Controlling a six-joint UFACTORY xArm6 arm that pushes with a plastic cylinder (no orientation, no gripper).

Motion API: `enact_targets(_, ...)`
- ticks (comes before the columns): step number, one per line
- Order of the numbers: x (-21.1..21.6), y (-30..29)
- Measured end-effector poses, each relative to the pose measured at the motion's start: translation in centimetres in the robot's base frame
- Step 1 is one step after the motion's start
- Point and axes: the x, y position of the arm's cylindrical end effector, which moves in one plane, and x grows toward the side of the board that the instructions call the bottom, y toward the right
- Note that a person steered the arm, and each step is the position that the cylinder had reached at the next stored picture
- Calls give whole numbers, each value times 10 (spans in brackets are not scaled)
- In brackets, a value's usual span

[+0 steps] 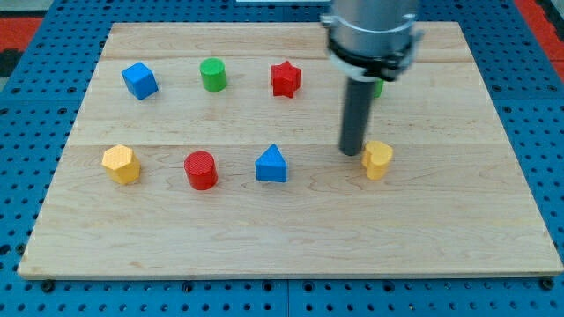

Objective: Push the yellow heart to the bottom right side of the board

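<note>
Board [291, 238] of pale wood lies on a blue pegboard surface [35, 132]. Above it the arm's rod comes down, my tip [352, 154] just to the view's left of the yellow heart [378, 159], right of centre, close enough that I cannot tell whether they touch; no pincer exists, nothing held. Smaller blocks sit leftward: blue triangle [272, 165], red cylinder [201, 170], yellow hexagon [121, 164], blue cube [139, 80], green cylinder [212, 75], red star [285, 78].

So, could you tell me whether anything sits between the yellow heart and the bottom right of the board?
Nothing visible does. The yellow heart has bare board toward the view's bottom right. My tip sits just at its left, with no block between them.
</note>
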Motion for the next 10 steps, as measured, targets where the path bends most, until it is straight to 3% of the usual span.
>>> enact_targets(1, 16, 63)
enact_targets(2, 19, 54)
enact_targets(3, 15, -7)
enact_targets(4, 34, -11)
enact_targets(5, 35, 37)
enact_targets(6, 36, 45)
enact_targets(7, 19, 11)
enact_targets(8, 7, 13)
enact_targets(10, 53, 67)
